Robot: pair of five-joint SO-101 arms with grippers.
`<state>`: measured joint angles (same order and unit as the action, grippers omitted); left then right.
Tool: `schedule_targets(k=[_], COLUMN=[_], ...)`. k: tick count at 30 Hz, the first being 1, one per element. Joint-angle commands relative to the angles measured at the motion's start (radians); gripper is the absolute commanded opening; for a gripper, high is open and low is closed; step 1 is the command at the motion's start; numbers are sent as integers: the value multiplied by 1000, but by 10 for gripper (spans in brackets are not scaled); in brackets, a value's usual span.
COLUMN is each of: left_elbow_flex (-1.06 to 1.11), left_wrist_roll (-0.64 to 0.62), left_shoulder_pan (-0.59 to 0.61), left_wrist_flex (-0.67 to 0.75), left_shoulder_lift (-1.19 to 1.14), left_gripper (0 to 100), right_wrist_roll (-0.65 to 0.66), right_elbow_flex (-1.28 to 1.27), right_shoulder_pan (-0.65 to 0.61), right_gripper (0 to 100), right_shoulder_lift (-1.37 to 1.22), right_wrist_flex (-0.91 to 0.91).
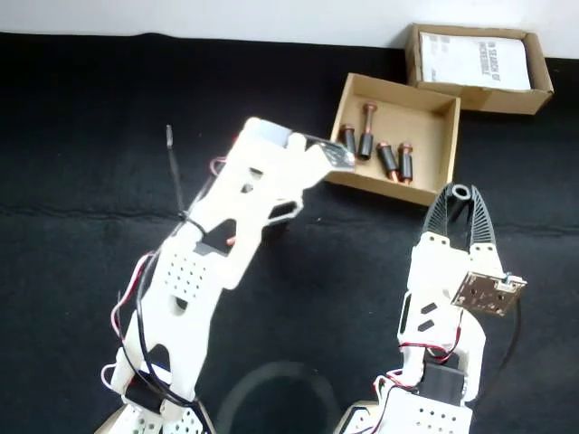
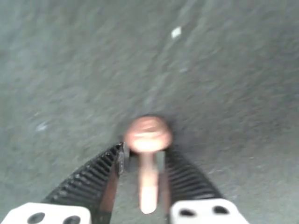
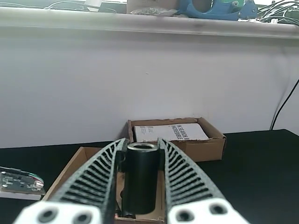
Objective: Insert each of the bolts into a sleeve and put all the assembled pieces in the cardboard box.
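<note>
**High view.** The cardboard box lies open on the black cloth. Four assembled pieces rest side by side on its floor, each a copper-headed bolt seated in a dark sleeve. A second box holding a printed booklet touches the cardboard box at its far right corner.

The left arm reaches across the cloth, and its wrist end stands just beside the cardboard box's left wall. The right arm stands on the near side of the cardboard box. The right gripper points at the box's near right corner, close to it but outside it.

**Left wrist view.** The left gripper is closing around the shank of a copper bolt. The ribbed fingers are drawn in on either side of the shank, and the round head juts out past their tips above the cloth.

**Right wrist view.** The right gripper clamps a black sleeve between its ribbed fingers, with the sleeve's open bore facing up. The cardboard box lies directly behind the sleeve. The second box sits beyond that, in front of a white wall.
</note>
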<state>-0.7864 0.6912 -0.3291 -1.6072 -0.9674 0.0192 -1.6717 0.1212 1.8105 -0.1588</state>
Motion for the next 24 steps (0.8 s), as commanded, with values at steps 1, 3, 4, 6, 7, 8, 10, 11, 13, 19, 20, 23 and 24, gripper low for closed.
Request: schedule_targets(k=[1,3,4,6,7,8,10,11,13,19,20,23,24], left_elbow_flex=[-19,-25,-42,-91,-130,-174,-268,-314,-394,-549,-581,-707,-754], left_wrist_roll=[3,2,-2,-64,-112,-166,-287,-345,-437,-574,-612,-753,-812], left_shoulder_pan=[-22,-36,-38,-38,-35,-33,-33,-33,-36,-33,-30,-21,-21], left_wrist_flex=[48,46,41,14,-2,-18,-54,-77,-98,-101,-97,-94,-84], left_shoulder_lift=[-2,4,15,45,67,87,127,147,174,229,234,237,237], left_gripper=[7,9,9,9,9,9,9,9,9,9,9,9,9], right_wrist_roll=[6,5,5,5,5,5,3,3,3,6,6,5,3], right_elbow_flex=[-133,-133,-133,-133,-133,-133,-133,-133,-133,-133,-133,-133,-133], right_shoulder_pan=[-1,-1,-4,-28,-41,-58,-90,-105,-134,-191,-202,-246,-262], right_gripper=[6,6,6,6,6,6,6,6,6,6,6,6,6], right_shoulder_lift=[4,4,4,4,5,5,7,7,13,13,13,13,13], right_wrist_flex=[-5,-35,-67,-154,-199,-231,-263,-263,-260,-260,-260,-260,-259])
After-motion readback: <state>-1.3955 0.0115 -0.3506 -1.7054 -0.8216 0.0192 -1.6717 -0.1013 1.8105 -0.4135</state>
